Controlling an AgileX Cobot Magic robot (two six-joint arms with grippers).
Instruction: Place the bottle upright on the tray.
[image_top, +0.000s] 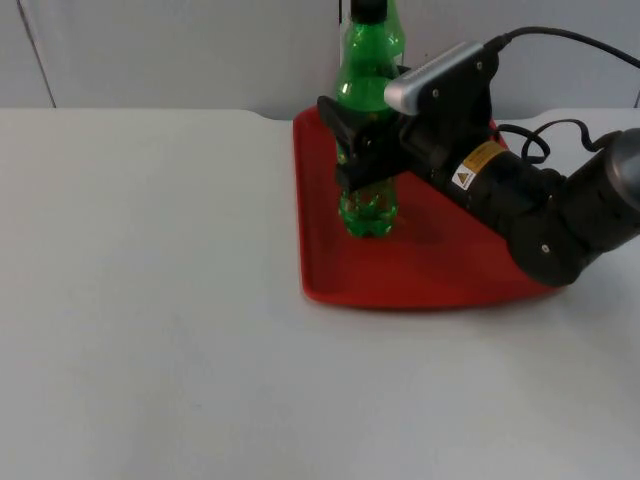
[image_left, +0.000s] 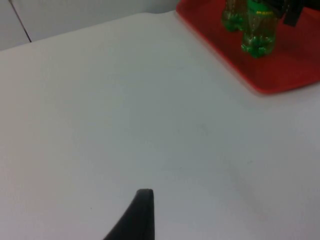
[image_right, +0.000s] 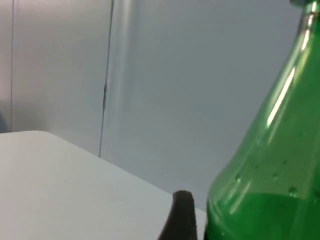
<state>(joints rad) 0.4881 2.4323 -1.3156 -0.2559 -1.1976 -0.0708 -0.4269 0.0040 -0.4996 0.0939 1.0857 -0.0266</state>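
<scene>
Am holding bottle (image_top: 367, 130) upright, base on tray (image_top: 420, 270), upper centre of frame; right gripper (image_top: 358, 150) fingers pinching its middle. Left gripper waiting, fingers: open.

Top view: fixed camera, high, looking down and forward across the counter (image_top: 150, 300) to the grey partition wall (image_top: 180, 50).

Left wrist view: looks low along the counter toward the red tray (image_left: 280, 75) near its far edge, from well back.

Right wrist view: very near the green bottle (image_right: 270, 175), facing the wall.

Shared by all three: the bottle. Tray: top and left wrist views.
</scene>
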